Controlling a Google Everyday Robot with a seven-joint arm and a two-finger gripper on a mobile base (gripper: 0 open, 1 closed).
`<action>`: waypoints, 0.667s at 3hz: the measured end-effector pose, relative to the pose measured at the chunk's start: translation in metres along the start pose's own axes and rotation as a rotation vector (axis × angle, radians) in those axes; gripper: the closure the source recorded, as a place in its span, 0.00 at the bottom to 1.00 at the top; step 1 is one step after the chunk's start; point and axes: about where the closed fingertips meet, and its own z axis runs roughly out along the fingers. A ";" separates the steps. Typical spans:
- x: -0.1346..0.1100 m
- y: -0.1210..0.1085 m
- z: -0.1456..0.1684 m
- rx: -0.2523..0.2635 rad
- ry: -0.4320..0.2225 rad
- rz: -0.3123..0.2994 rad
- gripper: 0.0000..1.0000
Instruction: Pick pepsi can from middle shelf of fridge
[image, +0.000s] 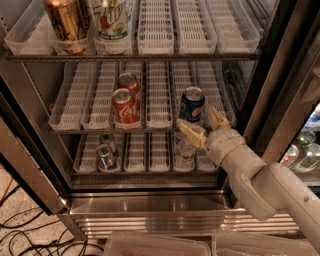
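The pepsi can (192, 104), dark blue with a silver top, stands upright in a white lane tray at the front right of the middle shelf (159, 122) of the fridge (150, 200). Two red cola cans (125, 107) stand to its left on the same tier. My gripper (201, 124) is open, just in front of and a little below the pepsi can. One tan finger (190, 133) lies at the shelf's front edge below the can, the other (217, 118) to the can's right. The gripper does not hold the can.
The top tier holds a tall gold can (65, 22) and a green-white can (112, 20). The lowest tier holds small silver-blue cans (105, 156). The dark door edge (272, 90) stands right of my arm. Cables (25, 235) lie on the floor at left.
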 end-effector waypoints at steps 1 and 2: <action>-0.006 -0.010 0.016 -0.004 -0.007 -0.017 0.31; -0.009 -0.014 0.035 -0.023 -0.009 -0.020 0.31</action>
